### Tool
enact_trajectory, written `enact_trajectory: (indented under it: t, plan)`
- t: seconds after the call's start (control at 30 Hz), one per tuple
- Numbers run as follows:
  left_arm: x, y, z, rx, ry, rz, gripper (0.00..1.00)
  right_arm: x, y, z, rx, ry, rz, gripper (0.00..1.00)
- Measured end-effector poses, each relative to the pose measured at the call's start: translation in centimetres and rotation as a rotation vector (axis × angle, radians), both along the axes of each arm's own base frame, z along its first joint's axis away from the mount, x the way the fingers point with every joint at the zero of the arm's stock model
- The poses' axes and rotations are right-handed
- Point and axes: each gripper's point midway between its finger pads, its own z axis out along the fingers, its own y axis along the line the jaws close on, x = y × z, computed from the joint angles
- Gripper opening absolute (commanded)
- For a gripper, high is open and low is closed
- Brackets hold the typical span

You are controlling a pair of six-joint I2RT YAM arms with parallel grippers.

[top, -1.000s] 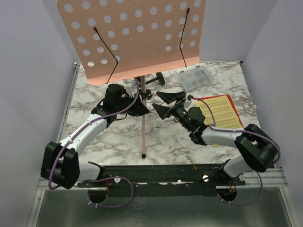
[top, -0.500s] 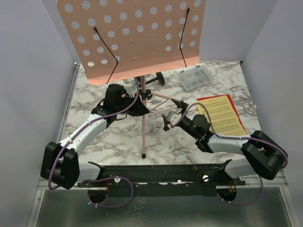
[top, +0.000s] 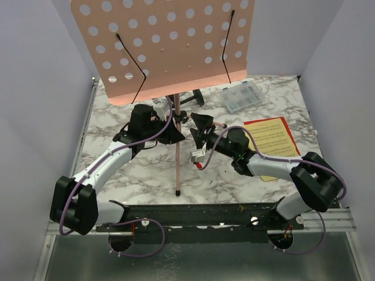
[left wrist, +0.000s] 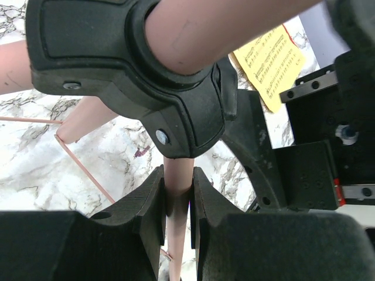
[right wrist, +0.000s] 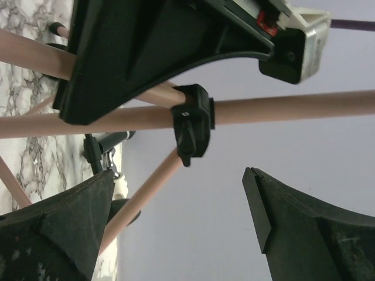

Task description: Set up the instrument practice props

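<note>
Music stand pole (left wrist: 177, 193) between left jaws

The desk (top: 140, 175) before me was white marble veined with grey, boxed in by pale walls (top: 35, 117) on the left, right and far sides. Toward its far right lay a clear plastic compartment box (top: 242, 96), flat on the marble and turned askew to the desk's edges. Its small cells held bits too tiny for me to tell apart. Along the near edge ran a dark metal rail (top: 205, 212), and below that a grey metal tray (top: 205, 257).
</note>
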Motion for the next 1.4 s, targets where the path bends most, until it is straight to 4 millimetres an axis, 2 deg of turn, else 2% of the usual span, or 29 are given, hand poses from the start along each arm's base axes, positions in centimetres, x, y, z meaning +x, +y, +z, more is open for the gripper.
enact_trajectory:
  t: [0.07, 0.17, 0.23, 0.3, 0.4, 0.43, 0.53, 0.67, 0.7, 0.77, 0.8, 0.83, 1.2, 1.4]
  plan:
    - [0.0, 0.0, 0.0, 0.003, -0.001, 0.003, 0.0, 0.1, 0.6, -0.7, -0.019, -0.002, 0.019, 0.87]
    - [0.0, 0.0, 0.0, 0.004, -0.001, 0.005, 0.0, 0.3, 1.4, -1.4, -0.03, 0.01, 0.048, 0.82]
    - [0.0, 0.0, 0.0, 0.005, -0.002, 0.006, 0.0, 0.3, 1.8, -1.5, -0.03, 0.013, 0.062, 0.74]
    - [0.0, 0.0, 0.0, 0.006, -0.001, 0.006, 0.0, 0.4, 2.2, -1.3, -0.019, 0.017, 0.076, 0.64]
    - [0.0, 0.0, 0.0, 0.006, -0.001, 0.006, 0.0, 0.4, 2.6, -1.1, 0.0, 0.03, 0.089, 0.38]
    - [0.0, 0.0, 0.0, 0.006, -0.001, 0.006, 0.0, 0.3, 2.7, -1.2, 0.007, 0.043, 0.095, 0.35]
    - [0.0, 0.0, 0.0, 0.007, -0.001, 0.006, 0.0, 0.4, 2.9, -0.3, 0.057, 0.055, 0.102, 0.35]
    - [0.0, 0.0, 0.0, 0.007, -0.001, 0.006, 0.0, 0.5, 3.0, 0.0, 0.15, 0.151, 0.109, 0.31]
    - [0.0, 0.0, 0.0, 0.007, -0.001, 0.006, 0.0, 0.6, 3.0, 0.1, 0.182, 0.182, 0.107, 0.29]
    - [0.0, 0.0, 0.0, 0.007, -0.001, 0.006, 0.0, 0.8, 2.8, 0.7, 0.269, 0.26, 0.096, 0.13]
    - [0.0, 0.0, 0.0, 0.007, -0.001, 0.006, 0.0, 0.9, 2.6, 0.8, 0.318, 0.324, 0.088, 0.04]
    - [0.0, 0.0, 0.0, 0.006, -0.001, 0.006, 0.0, 0.9, 2.5, 0.7, 0.372, 0.391, 0.079, 0.01]
    - [-0.1, -0.1, 0.1, 0.0, -0.003, -0.004, 0.0, 0.9, 1.8, 0.7, 0.913, 1.163, 0.005, 0.01]
    - [-0.2, -0.2, 0.1, -0.002, -0.003, -0.009, 0.0, 0.9, 2.3, 0.4, 1.306, 1.819, -0.098, 0.01]
